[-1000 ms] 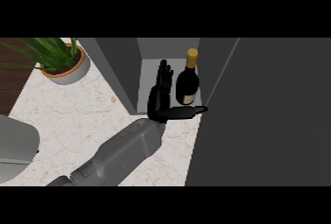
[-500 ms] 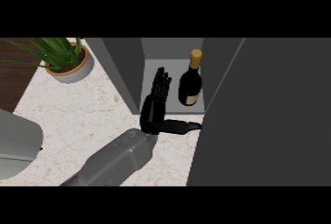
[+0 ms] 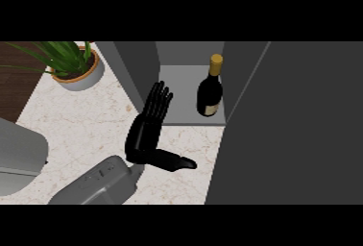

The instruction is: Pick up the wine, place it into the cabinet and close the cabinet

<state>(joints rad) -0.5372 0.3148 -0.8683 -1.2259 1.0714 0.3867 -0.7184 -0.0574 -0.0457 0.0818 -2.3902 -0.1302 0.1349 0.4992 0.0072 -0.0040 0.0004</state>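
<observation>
Left hand (image 3: pixel 145 127): open, fingers straight and pointing toward the upper part of the frame, thumb sticking out to the right, nothing held. It sits left of centre, and over the last second it has slid down and to the left, out of the cabinet mouth and away from the bottle. I read that as the letting-go being finished and the hand backing off.
Cabinet door (image 3: pixel 297 125): the big dark panel filling the right side of the frame, swung open. Closing it looks like the one step left, and the hand is on the far side of the opening from it.
Cabinet (image 3: pixel 135 62): upper centre, its grey interior showing between the left wall and the door.
Counter (image 3: pixel 85 120): pale marbled top across the left and lower centre, under the hand.
Grey forearm (image 3: pixel 96 185): enters from the lower left edge and leads up to the hand.
Potted plant (image 3: pixel 71 62): upper left, well apart from the hand.
Wine (image 3: pixel 210 93): upright on the cabinet floor, upper centre, just right of the fingertips and apart from them, close by the door's inner edge.
Right hand: nowhere to be seen.
</observation>
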